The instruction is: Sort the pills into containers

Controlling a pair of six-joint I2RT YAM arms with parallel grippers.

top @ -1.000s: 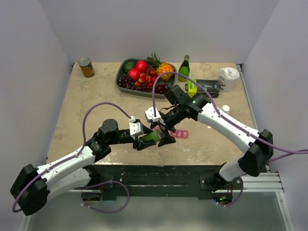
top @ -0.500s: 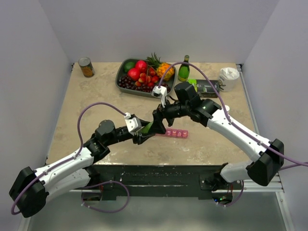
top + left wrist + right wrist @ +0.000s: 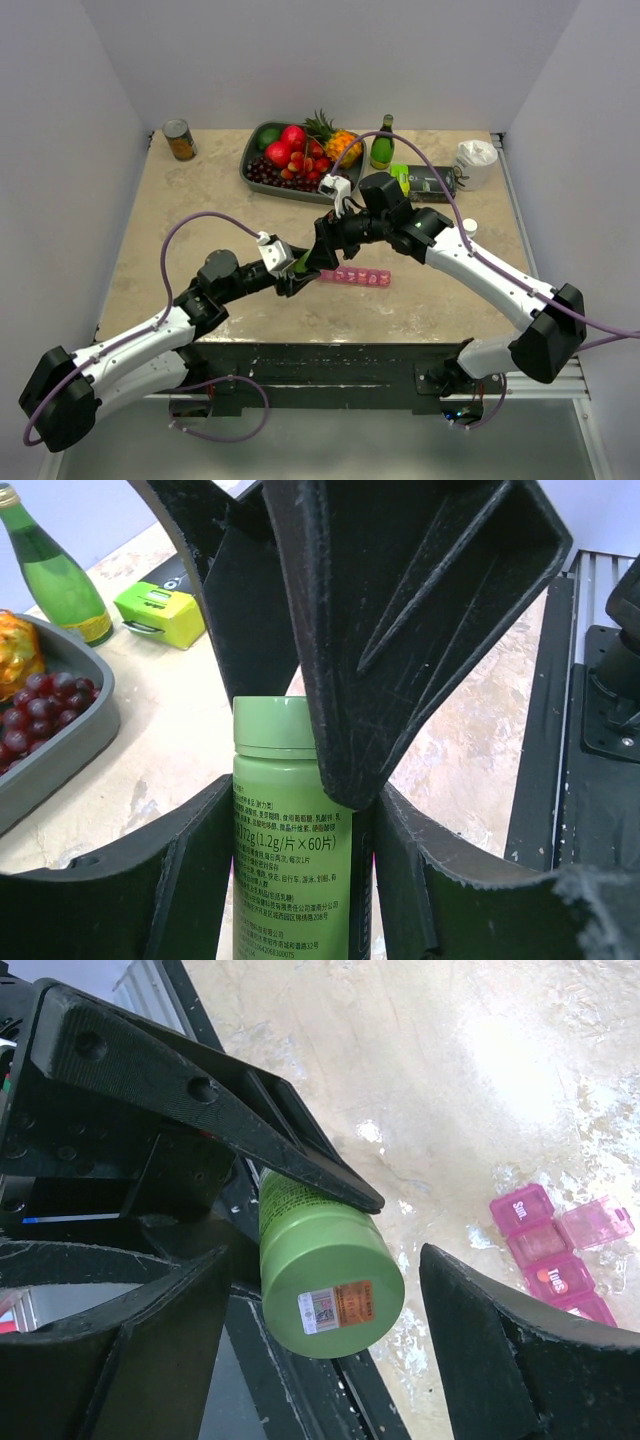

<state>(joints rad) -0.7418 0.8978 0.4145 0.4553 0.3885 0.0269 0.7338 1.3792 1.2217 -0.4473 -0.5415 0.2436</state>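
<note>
Lettering "Sun." on pink organizer [image 3: 545, 1260]

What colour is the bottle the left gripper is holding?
The bottle is light green, cap and body alike; it shows best in the left wrist view.

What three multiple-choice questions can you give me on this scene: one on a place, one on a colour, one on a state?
1. Where is the organizer?
A. on the table
B. in the fruit tray
C. in a pincer

2. What colour is the held bottle?
A. white
B. green
C. blue

3. The left pincer is:
A. open and empty
B. shut on the bottle
C. out of view

Answers:
1. A, it lies flat on the tabletop.
2. B, body and cap are both green.
3. B, its fingers press the bottle's sides.
</note>
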